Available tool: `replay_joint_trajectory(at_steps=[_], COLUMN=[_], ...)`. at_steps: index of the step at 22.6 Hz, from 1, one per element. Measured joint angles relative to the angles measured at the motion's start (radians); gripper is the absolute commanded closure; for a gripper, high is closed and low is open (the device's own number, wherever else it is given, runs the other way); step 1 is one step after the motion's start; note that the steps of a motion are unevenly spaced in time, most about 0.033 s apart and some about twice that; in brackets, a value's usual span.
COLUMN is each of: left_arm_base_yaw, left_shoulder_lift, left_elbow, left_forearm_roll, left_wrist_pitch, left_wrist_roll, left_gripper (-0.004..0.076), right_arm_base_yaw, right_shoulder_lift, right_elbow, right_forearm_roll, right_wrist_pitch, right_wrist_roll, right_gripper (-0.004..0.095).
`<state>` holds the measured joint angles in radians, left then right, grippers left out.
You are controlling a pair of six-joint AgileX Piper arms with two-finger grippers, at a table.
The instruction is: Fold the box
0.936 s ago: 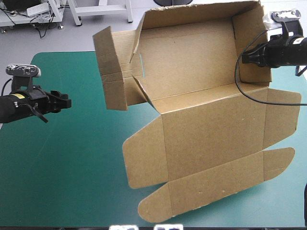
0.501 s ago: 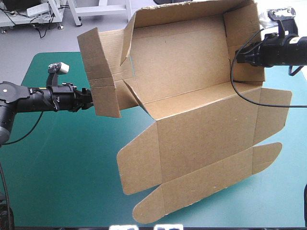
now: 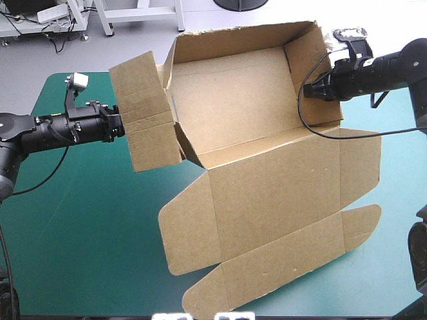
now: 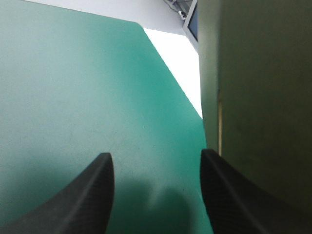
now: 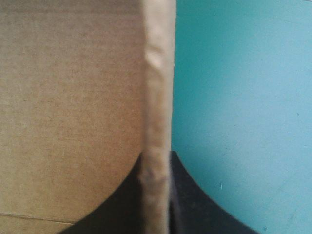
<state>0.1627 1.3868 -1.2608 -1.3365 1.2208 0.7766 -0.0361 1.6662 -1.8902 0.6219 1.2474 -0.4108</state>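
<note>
The brown box [image 3: 267,180] lies partly raised on the teal-green cover [image 3: 80,227], with its back wall and both side walls standing. My right gripper [image 3: 308,90] is shut on the right side wall [image 3: 313,73]. In the right wrist view the wall's pale edge [image 5: 158,73] runs between the black fingers of the right gripper [image 5: 156,157]. My left gripper [image 3: 120,127] is open right beside the outward-hanging left flap [image 3: 143,120]. In the left wrist view the left gripper [image 4: 156,154] shows only cover between its fingers, and the board [image 4: 263,97] stands against the outside of one finger.
The lid panel with its rounded flaps [image 3: 267,273] lies flat and reaches toward the table's front edge. Bare teal-green cover stretches across the left and front left [image 3: 73,253]. The table's far edge runs behind the box.
The box has swung and shifted left with the right gripper holding its wall. The left arm has reached in from the left to the box's left flap.
</note>
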Motion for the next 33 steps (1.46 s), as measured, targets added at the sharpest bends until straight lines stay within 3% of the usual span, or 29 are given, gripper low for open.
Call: replay_joint_trajectory(at_steps=[3, 9, 15, 26, 33], left_arm_base_yaw=[-0.015, -0.069, -0.069, -0.069, -0.079], left_shoulder_lift=[0.0, 0.0, 0.0, 0.0, -0.009], left_elbow=[0.0, 0.0, 0.0, 0.0, 0.0], left_forearm_roll=[-0.042, -0.085, -0.133, -0.138, 0.018], left_wrist_pitch=[-0.003, -0.007, -0.007, -0.008, -0.054], left_wrist_roll=[0.001, 0.016, 0.025, 0.028, -0.003], left_gripper=[0.0331, 0.025, 0.025, 0.025, 0.0251], right_arm_base_yaw=[0.019, 0.026, 0.037, 0.19, 0.195], right_shoulder_lift=[0.032, 0.061, 0.061, 0.113, 0.116], right_elbow=[0.0, 0.0, 0.0, 0.002, 0.007], right_forearm_roll=[-0.004, -0.017, -0.068, -0.165, -0.18], right_wrist_pitch=[-0.021, -0.055, -0.063, -0.136, -0.143], right_wrist_roll=[0.004, 0.015, 0.052, 0.141, 0.162], right_gripper=[0.0926, 0.0925, 0.0925, 0.0925, 0.0925])
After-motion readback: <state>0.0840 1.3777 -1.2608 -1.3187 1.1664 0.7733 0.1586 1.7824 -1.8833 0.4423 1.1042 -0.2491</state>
